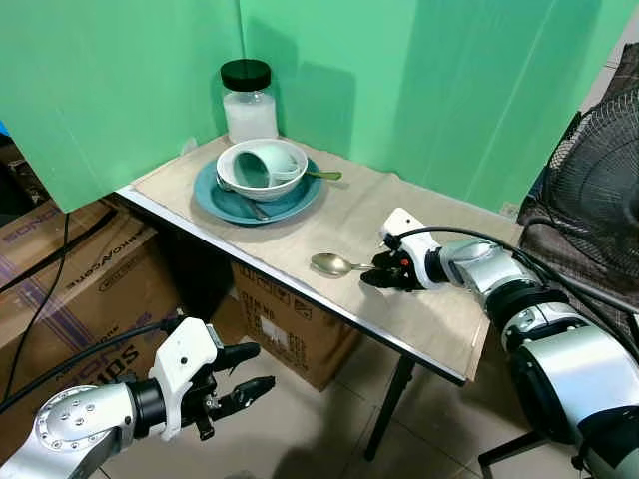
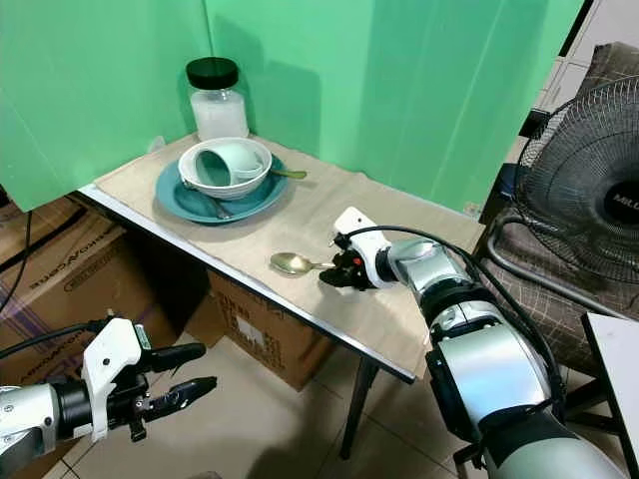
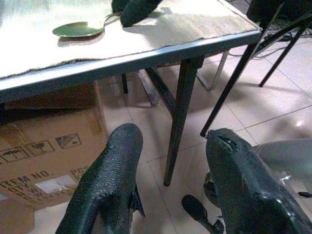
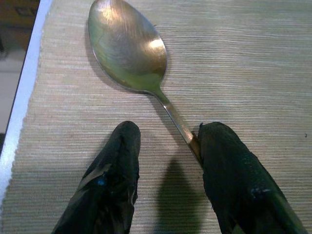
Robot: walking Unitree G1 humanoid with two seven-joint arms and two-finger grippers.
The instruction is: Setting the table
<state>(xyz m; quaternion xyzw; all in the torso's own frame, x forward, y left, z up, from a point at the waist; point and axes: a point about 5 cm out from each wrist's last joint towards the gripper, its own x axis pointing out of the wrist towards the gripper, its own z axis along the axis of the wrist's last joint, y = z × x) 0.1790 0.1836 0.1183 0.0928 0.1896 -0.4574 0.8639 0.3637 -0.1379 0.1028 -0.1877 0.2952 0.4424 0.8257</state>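
Right gripper (image 1: 384, 275) low on the woven table mat (image 1: 419, 299), fingers spread, the handle of a metal spoon (image 1: 333, 263) lying between them and touching one finger (image 4: 229, 165); not clamped on it. Spoon bowl toward 9 o'clock of the gripper, near the table's front edge (image 1: 300, 289), resting flat on the mat. Further back, at about 11 o'clock from the spoon and well apart from it, a teal plate (image 1: 225, 205) carrying a white bowl (image 1: 290, 160) with a pale green cup (image 1: 252, 168) tipped on its side inside; a dark utensil handle (image 1: 252, 206) lying across the plate at the bowl's near side, and another utensil end (image 1: 324, 175) poking out at 3 o'clock of the bowl. Behind the plate, at 12 o'clock, a glass jar with a black lid (image 1: 247, 100), white contents, close against the green backdrop (image 1: 399, 80). Left gripper (image 1: 245, 371) held a little above table height, off the table's front edge, at 7 o'clock of the scene, released, fingers apart over the tiled floor (image 3: 273, 107), holding nothing. Under the table, cardboard boxes (image 1: 290, 329): partial print "SONICS" readable on one at the left (image 1: 95, 254), handling symbols and fragments "ITEM NO." on the box seen from the left wrist (image 3: 39, 165). At 3 o'clock, a black wire fan (image 2: 589, 200) with partial lettering "MILC" on its hub.
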